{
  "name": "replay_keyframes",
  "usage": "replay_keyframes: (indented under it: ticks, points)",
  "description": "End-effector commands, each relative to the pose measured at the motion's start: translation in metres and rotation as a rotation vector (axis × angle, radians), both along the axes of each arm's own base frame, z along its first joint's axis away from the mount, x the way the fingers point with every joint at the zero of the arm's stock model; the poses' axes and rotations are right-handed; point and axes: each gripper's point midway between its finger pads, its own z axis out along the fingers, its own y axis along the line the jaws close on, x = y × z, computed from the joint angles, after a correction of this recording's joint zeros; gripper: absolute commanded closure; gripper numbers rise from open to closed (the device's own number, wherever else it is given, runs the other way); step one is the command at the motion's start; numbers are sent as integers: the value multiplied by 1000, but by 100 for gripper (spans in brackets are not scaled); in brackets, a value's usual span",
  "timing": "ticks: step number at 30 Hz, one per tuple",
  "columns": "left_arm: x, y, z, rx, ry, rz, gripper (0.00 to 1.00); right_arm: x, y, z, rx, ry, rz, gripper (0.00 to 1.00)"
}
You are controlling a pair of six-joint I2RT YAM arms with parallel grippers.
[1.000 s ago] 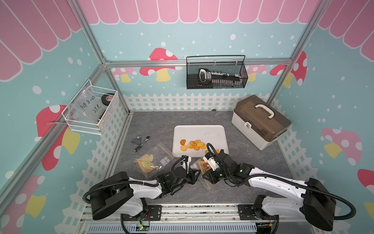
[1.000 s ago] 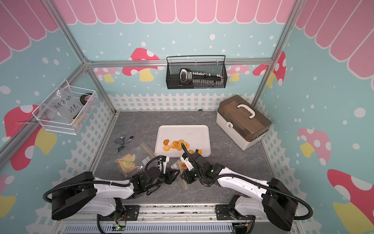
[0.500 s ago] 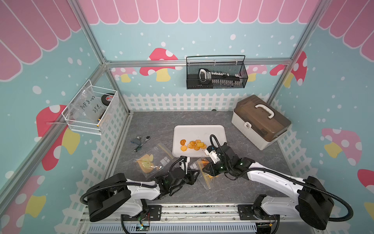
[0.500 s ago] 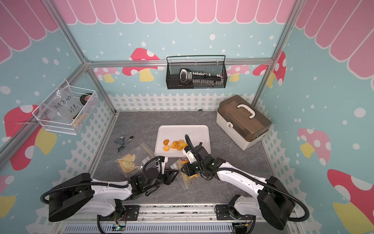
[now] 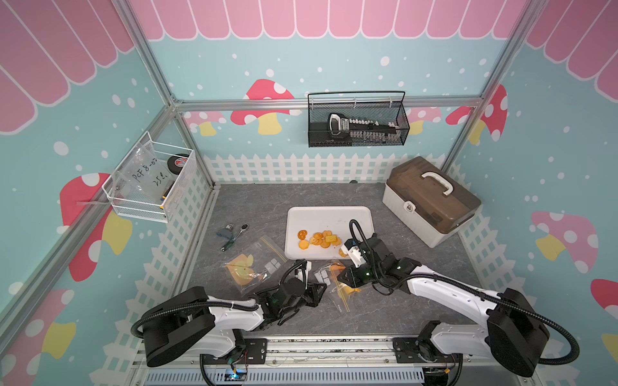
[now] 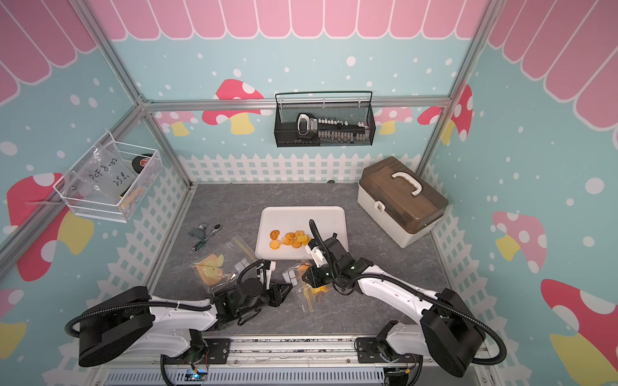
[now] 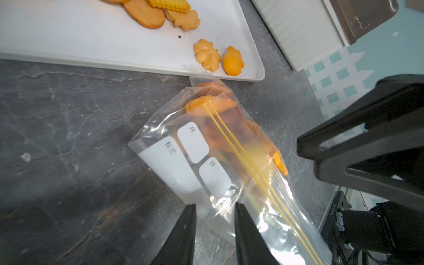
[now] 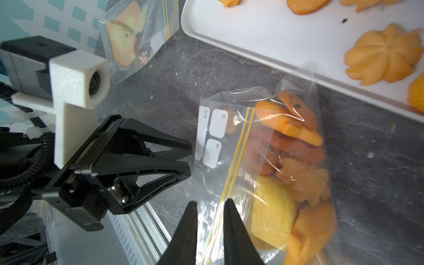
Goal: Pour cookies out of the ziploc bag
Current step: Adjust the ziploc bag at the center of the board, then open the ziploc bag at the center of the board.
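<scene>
Both left tool and right tool, jaws narrowly parted, straddle the near end of the ziploc bag, cookies inside, whose long axis runs front to back, up to the white tray's front edge a little right of its middle.

Bare tabletop is free behind and left of the tray, except for small tools. A box blocks the far right corner. At the front, the left gripper and right gripper flank one bag, with little room between them. A second bag lies beside the left arm.
</scene>
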Motion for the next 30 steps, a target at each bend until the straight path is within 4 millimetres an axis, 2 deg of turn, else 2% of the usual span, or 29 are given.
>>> replay_keyframes:
  ticks: [1,9,12,16,20,25,30]
  points:
    - [7,-4,1,-2,16,24,68,0,-20,-12,-90,-9,-35,80]
    - [12,-32,3,-18,25,-29,68,-11,-32,-38,-161,58,-27,80]
    - [12,-38,-2,-18,39,-41,69,-10,-40,-43,-198,44,-48,83]
    - [9,-40,-11,-15,60,-49,70,-11,-34,-43,-177,56,-32,83]
    - [8,-43,-15,-11,68,-56,71,-12,-14,-26,-38,55,-6,83]
    - [8,-48,-14,-16,64,-66,71,-16,2,-2,101,46,22,83]
    - [9,-51,-12,-22,61,-74,71,-21,8,0,154,65,44,83]
